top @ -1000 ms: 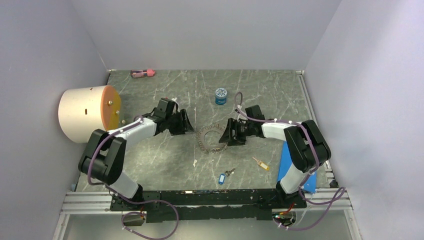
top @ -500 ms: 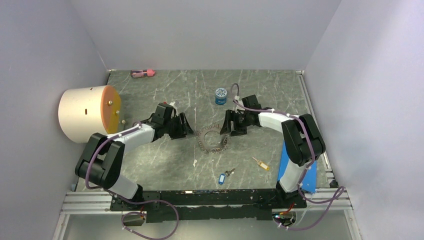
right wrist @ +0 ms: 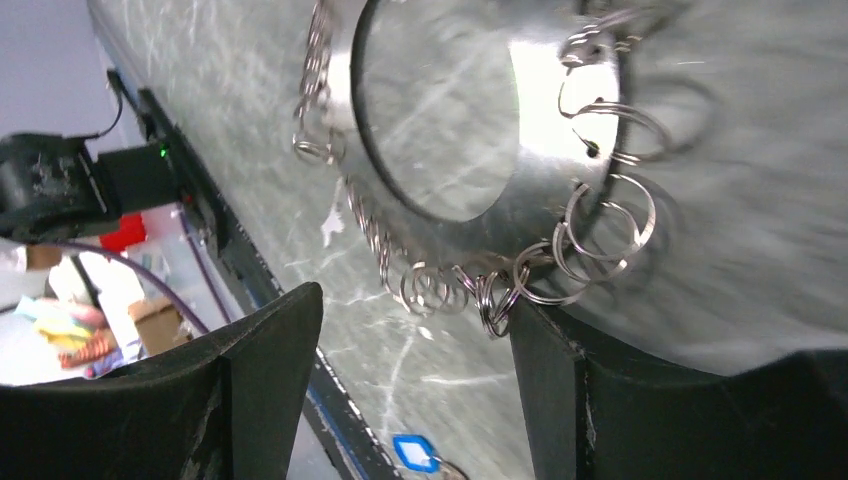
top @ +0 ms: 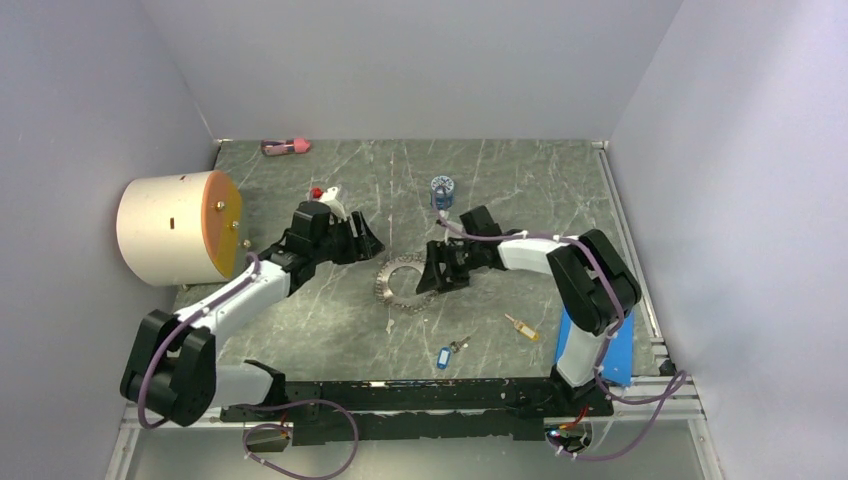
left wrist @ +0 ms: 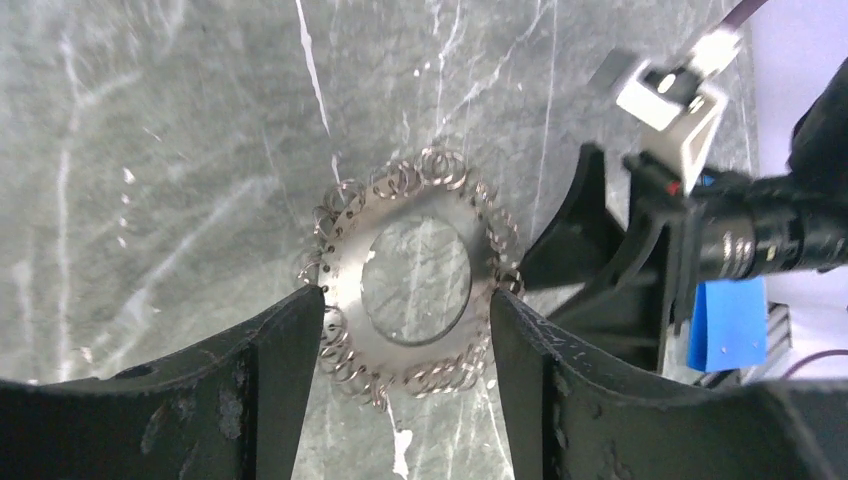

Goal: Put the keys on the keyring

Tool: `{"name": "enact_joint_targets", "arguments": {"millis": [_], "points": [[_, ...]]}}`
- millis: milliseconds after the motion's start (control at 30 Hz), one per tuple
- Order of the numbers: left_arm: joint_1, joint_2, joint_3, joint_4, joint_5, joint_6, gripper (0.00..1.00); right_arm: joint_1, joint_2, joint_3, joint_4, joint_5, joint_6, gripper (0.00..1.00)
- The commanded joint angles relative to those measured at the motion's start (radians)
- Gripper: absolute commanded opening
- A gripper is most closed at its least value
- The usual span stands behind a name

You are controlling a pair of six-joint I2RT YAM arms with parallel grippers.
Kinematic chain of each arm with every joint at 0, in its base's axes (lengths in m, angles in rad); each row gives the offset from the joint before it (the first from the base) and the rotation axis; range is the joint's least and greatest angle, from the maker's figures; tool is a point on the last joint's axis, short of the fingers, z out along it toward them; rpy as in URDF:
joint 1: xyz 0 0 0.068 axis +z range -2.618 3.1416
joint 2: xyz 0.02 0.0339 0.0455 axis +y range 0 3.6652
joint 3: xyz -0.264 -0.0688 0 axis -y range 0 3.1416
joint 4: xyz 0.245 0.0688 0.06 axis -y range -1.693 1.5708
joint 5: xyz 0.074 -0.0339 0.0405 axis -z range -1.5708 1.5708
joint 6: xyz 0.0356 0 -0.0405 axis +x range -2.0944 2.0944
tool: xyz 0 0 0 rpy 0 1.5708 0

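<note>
The keyring (top: pixel 403 284) lies flat on the table (top: pixel 520 190) between the two arms. It is a round metal disc with a hole in the middle and small split rings hanging all round its rim, so it has no long axis to line up with.

The right gripper (top: pixel 428 277) is the closer of the two. Its jaws stand apart with nothing clamped, and its tips are right at the rim facing it. I cannot tell whether they are actually touching. In the right wrist view the keyring (right wrist: pixel 520 190) sits straight ahead of the parted fingers (right wrist: pixel 262 360).

The left gripper (top: pixel 368 240) is also spread and empty. It hangs a little short of the opposite rim, with the keyring (left wrist: pixel 415 270) framed dead ahead between its fingers (left wrist: pixel 560 390).

Neither key is in front of either gripper. The blue-headed key (top: pixel 444 356) and the yellow-headed key (top: pixel 522 327) both lie behind the right gripper, back toward the arm bases and well apart from the keyring. Each lies at a diagonal. The right arm looks better placed to fetch one, the yellow-headed key being on its own side.
</note>
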Motion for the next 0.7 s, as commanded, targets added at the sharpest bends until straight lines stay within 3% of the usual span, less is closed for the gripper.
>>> {"name": "enact_joint_targets", "arguments": {"millis": [0,367,667], "points": [[0.0,-0.071,0.012,-0.011,-0.071,0.098,0.68,0.078,0.018,-0.015,0.079,-0.056,0.052,0.72],[0.0,-0.118,-0.001,-0.032,-0.093,0.194,0.68,-0.001,-0.15,-0.03,0.008,0.096,-0.02,0.86],[0.0,-0.092,-0.027,0.003,-0.017,0.182,0.66,-0.089,-0.165,-0.113,0.04,0.053,-0.012,0.77]]}}
